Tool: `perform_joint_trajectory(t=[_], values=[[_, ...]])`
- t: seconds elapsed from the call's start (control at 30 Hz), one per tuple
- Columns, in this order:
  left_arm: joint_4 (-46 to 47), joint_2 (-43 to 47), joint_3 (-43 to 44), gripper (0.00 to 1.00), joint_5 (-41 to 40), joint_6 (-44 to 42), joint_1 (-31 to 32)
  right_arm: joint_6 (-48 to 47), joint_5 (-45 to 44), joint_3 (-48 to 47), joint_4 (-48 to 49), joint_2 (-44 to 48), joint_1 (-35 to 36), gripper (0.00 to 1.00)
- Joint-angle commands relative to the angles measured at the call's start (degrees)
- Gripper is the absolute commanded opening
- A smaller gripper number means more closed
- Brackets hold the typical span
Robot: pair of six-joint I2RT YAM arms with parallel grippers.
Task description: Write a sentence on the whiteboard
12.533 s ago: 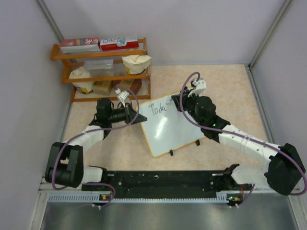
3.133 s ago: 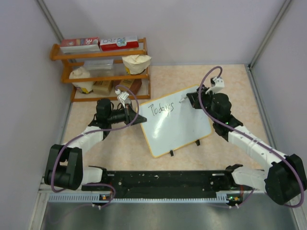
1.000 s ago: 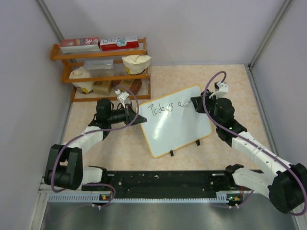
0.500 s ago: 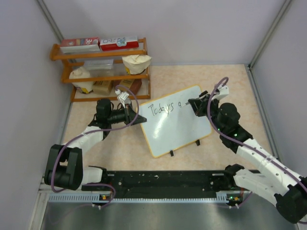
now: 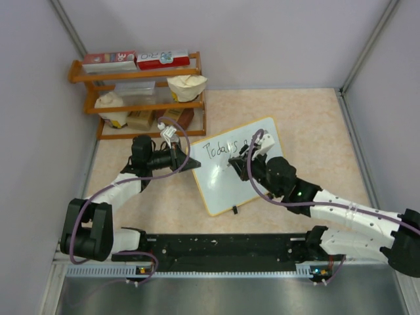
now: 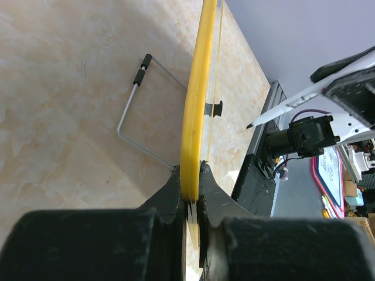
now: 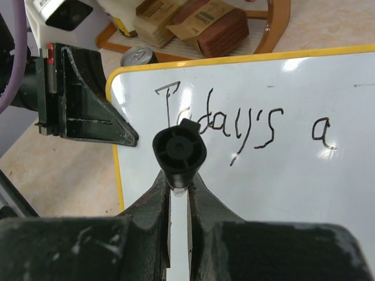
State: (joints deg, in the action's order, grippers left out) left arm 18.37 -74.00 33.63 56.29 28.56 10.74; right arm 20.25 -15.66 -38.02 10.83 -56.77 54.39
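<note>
left gripper (image 6: 190, 175): clamped on board's yellow left edge, steadying it
right gripper (image 7: 179, 182): closed on marker (image 7: 179, 151), seen end-on
board (image 5: 226, 184): mid-table between the arms, long axis ran from left gripper toward far right
sentence (image 7: 246, 126): only "Today's a", top line
key relation: marker sat below the "y's"; blank second-line area lay just below it
tip contact: couldn't tell
</note>
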Motion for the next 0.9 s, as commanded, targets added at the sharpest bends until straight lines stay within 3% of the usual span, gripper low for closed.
perform_joint_trajectory(t=[0.0, 0.57, 0.87], values=[[-1.9, 0.2, -1.7, 0.00, -3.7, -8.3, 0.5, -0.3, -3.9, -2.7, 6.7, -3.1, 2.8, 0.00], [-1.8, -0.1, -1.7, 0.00, -3.4, -8.3, 0.5, -1.9, -10.7, -6.1, 11.8, -12.4, 5.0, 0.00], [-1.9, 0.1, -1.6, 0.00, -3.4, -8.3, 0.5, -2.1, -8.7, -6.0, 11.8, -14.2, 5.0, 0.00]])
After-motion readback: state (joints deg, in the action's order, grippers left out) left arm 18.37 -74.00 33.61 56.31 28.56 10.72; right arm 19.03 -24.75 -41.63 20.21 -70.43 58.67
